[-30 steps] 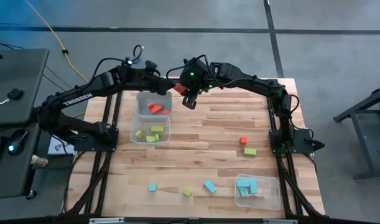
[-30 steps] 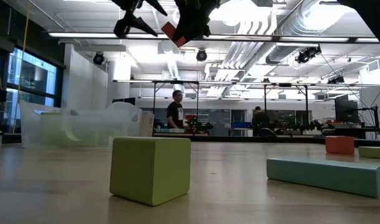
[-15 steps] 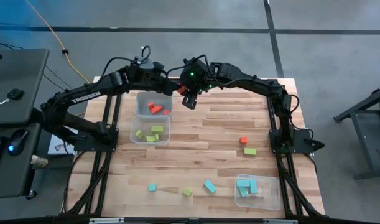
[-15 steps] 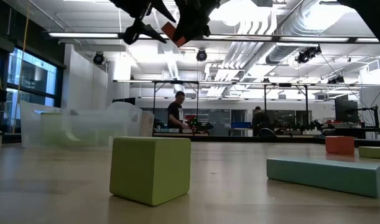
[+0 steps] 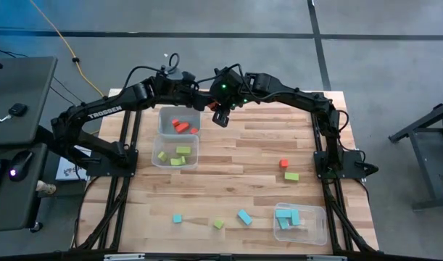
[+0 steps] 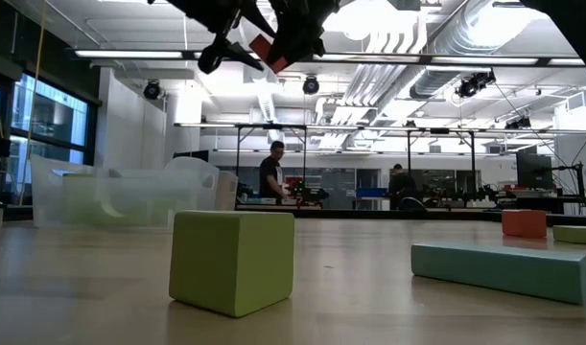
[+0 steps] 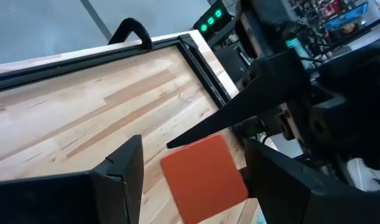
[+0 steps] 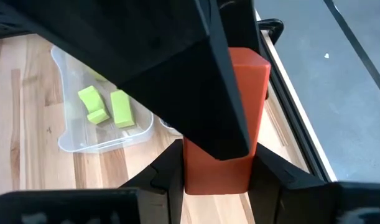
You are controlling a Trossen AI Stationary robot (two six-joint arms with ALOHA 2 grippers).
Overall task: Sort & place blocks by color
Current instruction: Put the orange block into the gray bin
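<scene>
A red block (image 7: 204,177) hangs in the air over the table's far side, next to the tub of red blocks (image 5: 179,119). My right gripper (image 8: 217,155) is shut on it. My left gripper (image 7: 193,142) has come in from the left and is open, with one finger on each side of the same block. A gap shows at one finger; at the other I cannot tell whether it touches. In the low view the block (image 6: 263,50) shows high up between both grippers. My right gripper pinches the red block's lower part (image 8: 216,177) between its two fingers. The fingers slant downward from the table's right and far side. The block sticks out beyond the fingertips and is lifted clear of the table.
A tub of green blocks (image 5: 175,151) stands just nearer than the red tub. A tub of teal blocks (image 5: 301,221) stands at the near right. Loose on the table lie a red block (image 5: 284,164), green blocks (image 5: 291,176) (image 5: 218,224) and teal blocks (image 5: 177,218) (image 5: 244,217).
My left gripper has moved toward the table's right, up to the red block in my right gripper, and has stayed open. Its fingers now stand on either side of the block.
</scene>
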